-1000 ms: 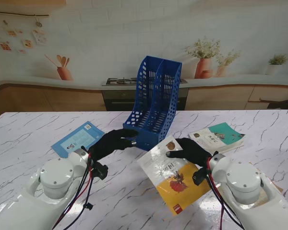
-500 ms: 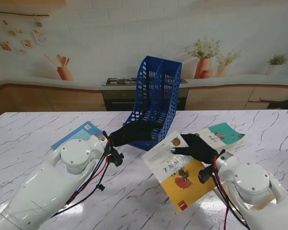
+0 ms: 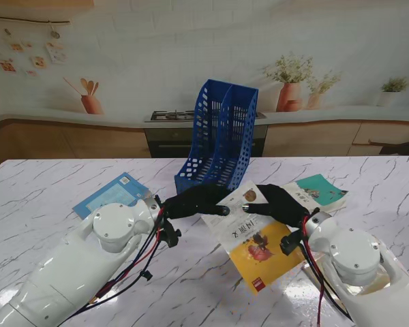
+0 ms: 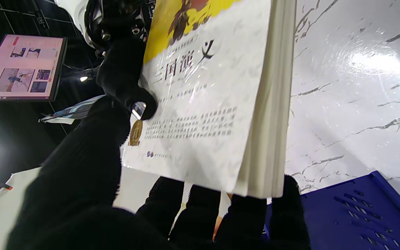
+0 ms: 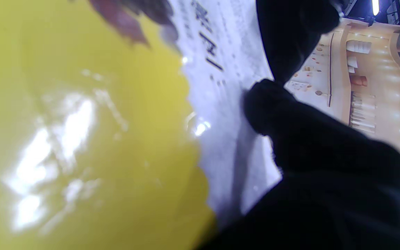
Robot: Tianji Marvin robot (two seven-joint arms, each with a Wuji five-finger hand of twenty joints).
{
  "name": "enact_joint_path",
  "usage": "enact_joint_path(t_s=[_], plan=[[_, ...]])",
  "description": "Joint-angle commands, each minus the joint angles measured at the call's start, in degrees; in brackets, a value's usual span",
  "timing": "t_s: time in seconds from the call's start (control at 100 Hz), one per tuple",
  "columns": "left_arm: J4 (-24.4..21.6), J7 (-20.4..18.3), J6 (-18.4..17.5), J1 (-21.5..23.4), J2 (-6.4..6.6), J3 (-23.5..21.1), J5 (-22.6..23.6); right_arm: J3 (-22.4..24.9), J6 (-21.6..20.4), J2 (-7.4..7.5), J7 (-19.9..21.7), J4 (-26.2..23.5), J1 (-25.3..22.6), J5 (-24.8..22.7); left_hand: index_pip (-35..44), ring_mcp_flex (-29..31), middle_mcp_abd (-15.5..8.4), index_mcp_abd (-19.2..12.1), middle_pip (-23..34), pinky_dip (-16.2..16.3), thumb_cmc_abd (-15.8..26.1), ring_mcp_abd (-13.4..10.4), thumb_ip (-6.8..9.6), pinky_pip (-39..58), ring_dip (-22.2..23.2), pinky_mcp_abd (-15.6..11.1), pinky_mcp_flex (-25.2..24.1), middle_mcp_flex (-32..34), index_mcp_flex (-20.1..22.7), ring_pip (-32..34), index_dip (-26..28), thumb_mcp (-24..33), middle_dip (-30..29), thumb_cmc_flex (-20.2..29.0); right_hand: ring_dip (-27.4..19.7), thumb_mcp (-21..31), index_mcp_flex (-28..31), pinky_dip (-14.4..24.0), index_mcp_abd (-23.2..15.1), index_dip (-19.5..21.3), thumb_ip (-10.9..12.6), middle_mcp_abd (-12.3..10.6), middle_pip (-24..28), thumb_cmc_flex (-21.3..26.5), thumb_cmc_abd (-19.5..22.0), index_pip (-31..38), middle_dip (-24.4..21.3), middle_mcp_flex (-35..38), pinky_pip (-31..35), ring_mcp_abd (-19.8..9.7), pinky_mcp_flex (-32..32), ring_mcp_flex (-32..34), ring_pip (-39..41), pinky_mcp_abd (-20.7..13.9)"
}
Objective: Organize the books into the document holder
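Note:
The blue two-slot document holder (image 3: 218, 136) stands upright at mid-table, its corner (image 4: 366, 211) showing in the left wrist view. A yellow-and-white book (image 3: 253, 238) is tilted up off the table just in front of it. My right hand (image 3: 279, 203) is shut on the book's far right part, thumb on the cover (image 5: 276, 104). My left hand (image 3: 198, 201) is closing on its far left corner, with fingers (image 4: 283, 201) under the page edge of the book (image 4: 203, 104) and the thumb over the cover. A light blue book (image 3: 112, 194) lies flat at the left, and a teal book (image 3: 317, 192) at the right.
The white marble table (image 3: 191, 272) spreads all round. The holder's open slots face me, directly behind the raised book. A kitchen backdrop wall closes the far side.
My left hand swung right from the holder's front base onto the book's far corner. My right hand kept the book raised, almost in place.

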Motion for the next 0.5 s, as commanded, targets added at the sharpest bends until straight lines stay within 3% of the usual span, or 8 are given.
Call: enact_joint_path(t_s=[0.0,0.05,0.18,0.33,0.37,0.42,0.49], plan=[[0.3,-1.0,-1.8,0.5,0.05,0.3,0.1,-0.3,-0.1,-0.44,0.2,-0.4,0.4,-0.1,3.4,2.9,-2.2,0.2,3.3,1.5,-2.2,-2.6,-0.62,7.4,2.5,-2.5,1.3,1.1,-1.5,4.1,2.7,2.4,2.3,-1.3,3.1,9.0,10.8,1.3,-20.9,7.8,0.6,-2.9,1.1,12.0,12.3,18.9,0.9,-0.5,3.0,-8.4,0.9,3.7,8.1,6.6],[0.4,-1.1,-1.9,0.5,0.09,0.4,0.0,-0.5,-0.2,-0.45,0.2,-0.4,0.6,-0.2,7.1,6.0,-2.9,-0.1,5.9,3.4,-2.8,-3.9,-0.66,15.2,5.5,-2.0,4.0,2.4,-2.0,9.1,5.1,3.9,4.0,-0.8,3.1,9.0,10.9,1.3,-21.1,7.8,0.6,-2.9,1.1,12.0,12.3,18.9,0.9,-0.5,2.9,-8.4,1.0,3.7,8.1,6.6],[0.6,-1.8,-2.3,0.5,0.17,0.8,-0.4,-0.7,-0.3,-0.41,0.2,-0.2,1.0,-0.5,14.8,9.5,-4.0,-1.4,10.2,7.7,-4.2,-5.7,-0.86,24.9,10.6,-1.0,8.3,4.8,-2.6,17.1,10.0,7.0,7.1,-0.2,3.1,9.0,11.2,1.2,-21.5,7.8,0.6,-3.0,1.0,11.9,12.3,18.9,0.9,-0.4,3.0,-8.5,1.2,4.0,8.1,6.7],[0.7,-1.3,-2.1,0.4,-0.18,1.5,-1.1,-1.1,-0.2,-0.48,0.0,0.1,1.7,-0.8,25.8,15.9,-5.7,-3.9,16.8,13.5,-6.1,-8.5,-1.21,38.6,18.1,-2.3,21.2,8.7,-2.7,27.8,17.0,11.1,12.4,2.4,3.1,9.0,11.1,1.2,-21.7,7.8,0.6,-3.0,1.0,11.9,12.4,18.9,0.9,-0.4,2.9,-8.5,1.1,4.0,8.1,6.8],[0.7,-0.9,-2.1,0.3,-0.35,1.7,-1.4,-1.2,-0.2,-0.5,-0.1,0.1,1.9,-0.8,29.5,18.2,-6.2,-5.3,18.4,14.0,-7.4,-9.8,-2.66,41.9,20.0,-3.4,25.0,10.1,-2.8,30.7,18.9,10.3,13.4,5.2,3.1,9.0,11.1,1.2,-21.5,7.8,0.6,-3.0,0.9,11.9,12.4,18.9,0.9,-0.5,2.9,-8.5,1.1,4.0,8.1,6.8],[1.0,-0.7,-2.2,0.2,-0.53,2.1,-1.8,-1.3,-0.3,-0.5,-0.2,0.2,2.1,-0.9,32.7,20.2,-6.5,-6.2,19.2,13.9,-8.2,-11.1,-3.05,44.7,21.6,-4.8,28.5,11.0,-2.9,33.3,19.6,9.5,13.7,7.4,3.1,9.0,11.1,1.2,-21.5,7.9,0.7,-3.1,0.9,11.9,12.5,18.8,0.9,-0.5,2.9,-8.5,0.9,3.9,8.1,6.9],[1.4,-0.4,-1.9,0.0,-0.88,2.5,-2.7,-1.5,-0.4,-0.46,-0.1,0.2,2.4,-1.1,40.5,24.4,-7.0,-7.8,16.7,11.3,-9.5,-13.7,-2.82,49.9,23.6,-7.3,35.6,15.3,-2.8,37.4,21.0,8.9,21.9,12.2,3.1,8.9,10.9,1.1,-21.6,7.9,0.6,-3.1,0.9,11.9,12.4,18.8,0.9,-0.7,2.7,-8.5,0.7,3.8,8.0,6.8]])
